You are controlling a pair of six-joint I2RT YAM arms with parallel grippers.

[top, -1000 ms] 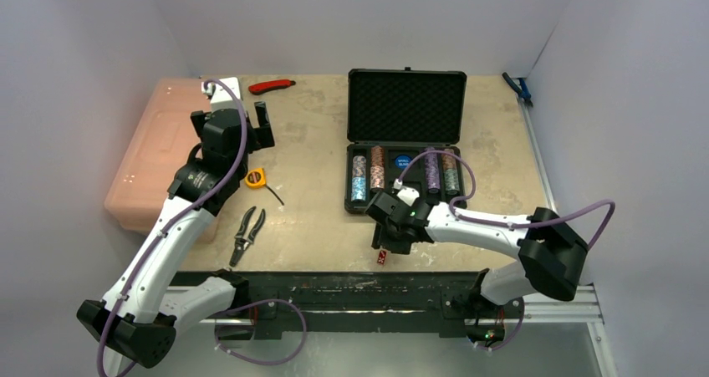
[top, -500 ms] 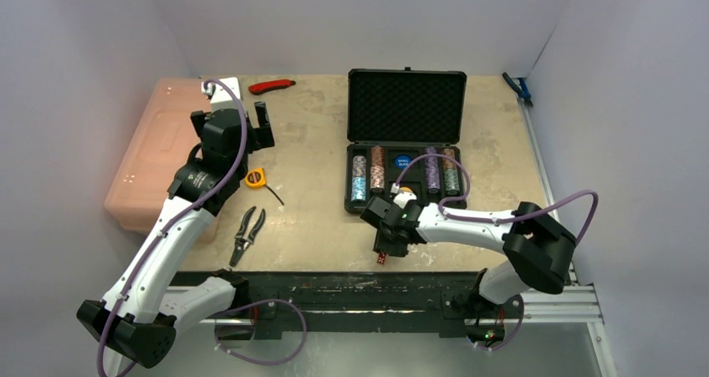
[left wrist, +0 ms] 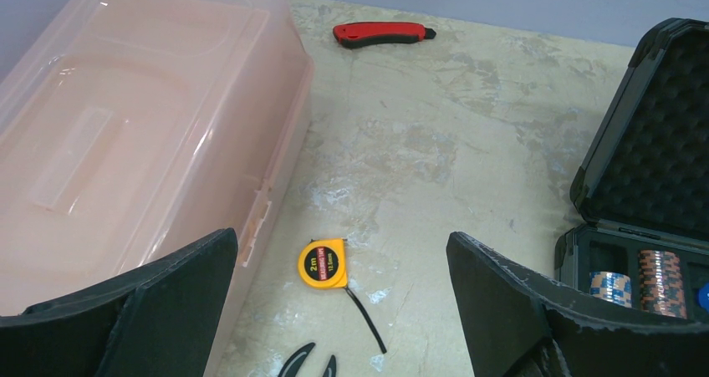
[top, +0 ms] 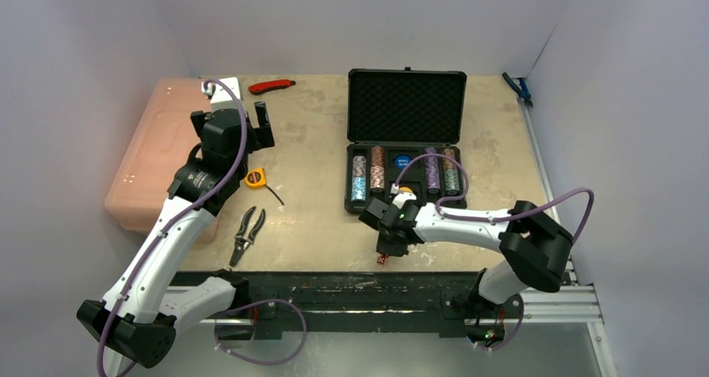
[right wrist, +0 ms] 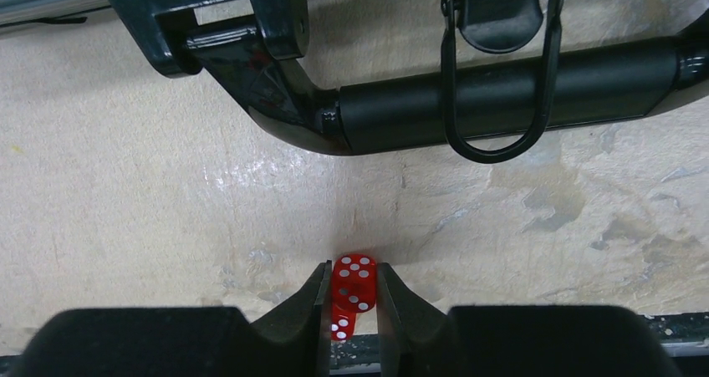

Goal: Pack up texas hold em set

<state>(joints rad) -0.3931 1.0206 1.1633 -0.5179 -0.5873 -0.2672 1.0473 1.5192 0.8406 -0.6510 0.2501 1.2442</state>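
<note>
**Desk:** Where's the piece you're after?

**Me:** It's a red die [right wrist: 354,285] at the near lip of the bench [top: 318,218], in front of the open black case [top: 406,105]. My right jaws are drawn narrow on it, with 1 finger against each side. I judge it pinched, but I can't tell whether it has left the bench.

**Desk:** And the rest of the set?

**Me:** 4 rows of chips [top: 377,172] lie in the case's tray, with a blue disc [top: 403,163] between them. The lid stands open at the back.

**Desk:** What worries you?

**Me:** It's a small, hard, slick cube. If my fingers sit off-centre it could squirt out. It's close to the edge and the black rail [right wrist: 502,93]. The way back also passes over the chips, and a low wrist could clip them.

**Desk:** How are the arms posed?

**Me:** The right arm [top: 468,222] is folded across the front of the case, with the forearm low and the wrist tipped down at the edge. The left arm [top: 180,218] reaches up beside the pink box [left wrist: 125,135]. My left jaws are spread wide and hold nothing, and a yellow tape measure [left wrist: 323,263] lies on the bench beneath them.
</note>
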